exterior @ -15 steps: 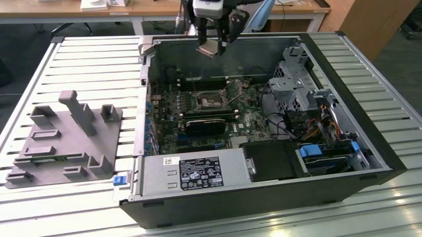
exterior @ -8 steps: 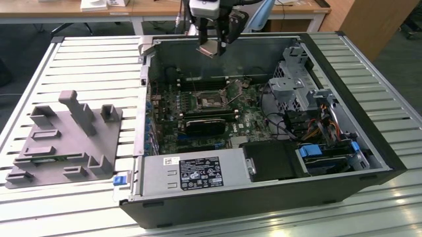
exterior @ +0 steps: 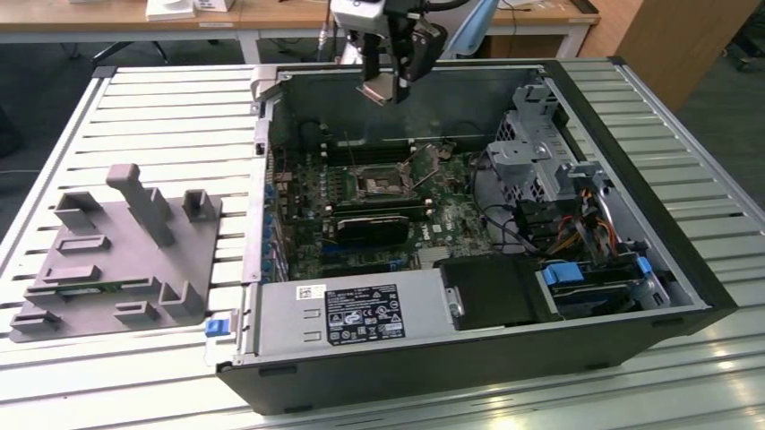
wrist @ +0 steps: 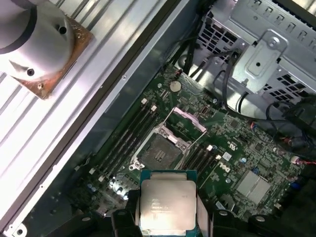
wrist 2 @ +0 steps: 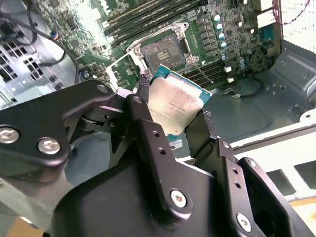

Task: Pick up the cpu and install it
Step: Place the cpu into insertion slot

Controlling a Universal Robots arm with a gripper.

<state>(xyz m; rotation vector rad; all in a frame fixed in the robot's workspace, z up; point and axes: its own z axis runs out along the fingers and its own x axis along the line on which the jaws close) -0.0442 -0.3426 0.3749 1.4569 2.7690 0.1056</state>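
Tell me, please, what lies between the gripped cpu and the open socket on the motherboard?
Nothing but open air: in both wrist views the cpu, clamped in the gripper, hangs clear above the open socket.

I see my gripper [wrist: 168, 224] holding the cpu [wrist: 168, 203] by two sides. Its shiny grey top faces the camera. The cpu is up above the green board [wrist: 217, 114], not touching it. The socket [wrist: 160, 152] on the board is open, with its metal lid [wrist: 186, 120] tipped up. Long black slots [wrist: 123, 143] lie beside the socket. Black wires [wrist: 232, 84] run by a metal cage [wrist: 266, 54].
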